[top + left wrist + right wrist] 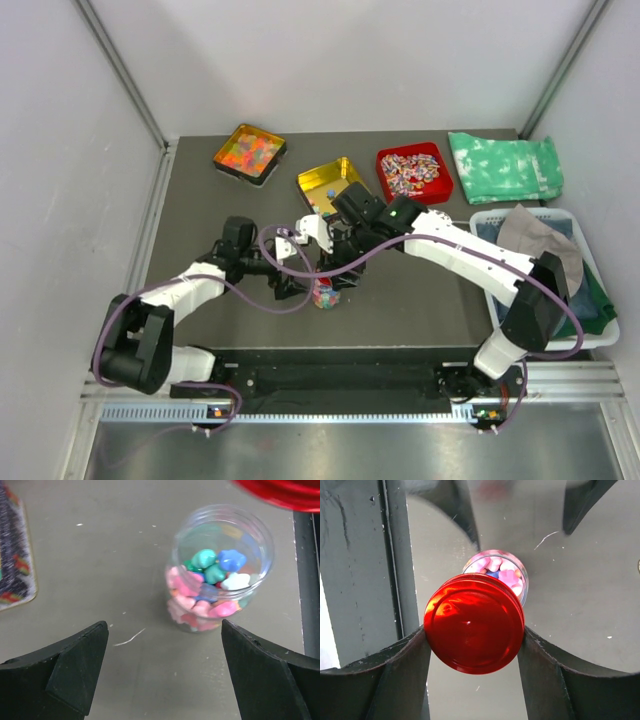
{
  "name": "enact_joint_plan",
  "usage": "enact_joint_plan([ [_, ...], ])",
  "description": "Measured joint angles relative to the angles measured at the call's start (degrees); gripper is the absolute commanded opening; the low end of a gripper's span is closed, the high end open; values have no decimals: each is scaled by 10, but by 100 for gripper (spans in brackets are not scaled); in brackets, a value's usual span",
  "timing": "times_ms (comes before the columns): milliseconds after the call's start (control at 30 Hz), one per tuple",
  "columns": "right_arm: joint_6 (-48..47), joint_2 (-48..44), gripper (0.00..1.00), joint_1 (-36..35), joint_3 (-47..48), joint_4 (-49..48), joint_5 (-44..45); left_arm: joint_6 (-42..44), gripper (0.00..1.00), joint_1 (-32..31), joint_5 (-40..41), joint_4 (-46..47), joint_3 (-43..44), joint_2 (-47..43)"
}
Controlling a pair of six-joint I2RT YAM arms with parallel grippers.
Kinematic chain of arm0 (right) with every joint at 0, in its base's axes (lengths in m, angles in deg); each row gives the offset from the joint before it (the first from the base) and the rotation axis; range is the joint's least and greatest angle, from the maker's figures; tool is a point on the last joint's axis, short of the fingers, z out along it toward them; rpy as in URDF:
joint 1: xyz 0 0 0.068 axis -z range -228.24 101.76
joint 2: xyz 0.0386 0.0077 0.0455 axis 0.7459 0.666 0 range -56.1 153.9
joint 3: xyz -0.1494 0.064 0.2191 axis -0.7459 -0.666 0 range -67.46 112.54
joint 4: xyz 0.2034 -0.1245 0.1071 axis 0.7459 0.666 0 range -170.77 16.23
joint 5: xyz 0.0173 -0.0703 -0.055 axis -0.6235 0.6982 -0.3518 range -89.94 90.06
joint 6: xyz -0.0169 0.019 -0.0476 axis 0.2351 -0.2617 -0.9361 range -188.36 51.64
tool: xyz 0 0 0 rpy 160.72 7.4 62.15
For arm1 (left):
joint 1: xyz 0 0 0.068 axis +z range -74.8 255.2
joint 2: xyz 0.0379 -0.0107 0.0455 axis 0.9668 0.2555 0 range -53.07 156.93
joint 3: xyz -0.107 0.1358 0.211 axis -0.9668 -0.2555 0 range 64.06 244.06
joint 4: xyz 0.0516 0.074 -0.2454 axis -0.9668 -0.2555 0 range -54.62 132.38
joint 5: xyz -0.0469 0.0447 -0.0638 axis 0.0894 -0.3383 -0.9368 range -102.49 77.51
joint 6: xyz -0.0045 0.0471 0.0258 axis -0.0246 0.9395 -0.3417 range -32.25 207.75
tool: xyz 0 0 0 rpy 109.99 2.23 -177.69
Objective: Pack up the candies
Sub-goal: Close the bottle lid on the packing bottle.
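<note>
A small clear jar [323, 295] stands open on the dark table, about half full of pink, blue, green and white candies [212, 577]. My left gripper [165, 652] is open and empty, low over the table just short of the jar, which sits apart from its fingers [75, 667]. In the top view it [297, 283] is at the jar's left. My right gripper [474, 642] is shut on a round red lid [474, 624] and holds it just above the jar [512, 577], slightly off to one side. The lid's edge shows in the left wrist view [285, 492].
At the back stand an orange tray of gummies [249, 152], a yellow tray [330, 183] and a red tray of striped sweets [413, 172]. A green cloth [505, 168] lies at the back right. A white basket [590, 345] with cloths is at the right.
</note>
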Motion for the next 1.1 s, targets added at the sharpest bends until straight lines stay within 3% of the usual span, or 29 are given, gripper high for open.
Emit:
enact_joint_plan([
  [167,0,4,43,0,0,-1,0,16,99,-45,16,14,-18,-9],
  [733,13,35,44,0,0,-23,-8,24,99,-90,13,4,-19,-20],
  [1100,26,50,45,0,-12,-45,-14,-63,99,-102,19,141,-75,3],
])
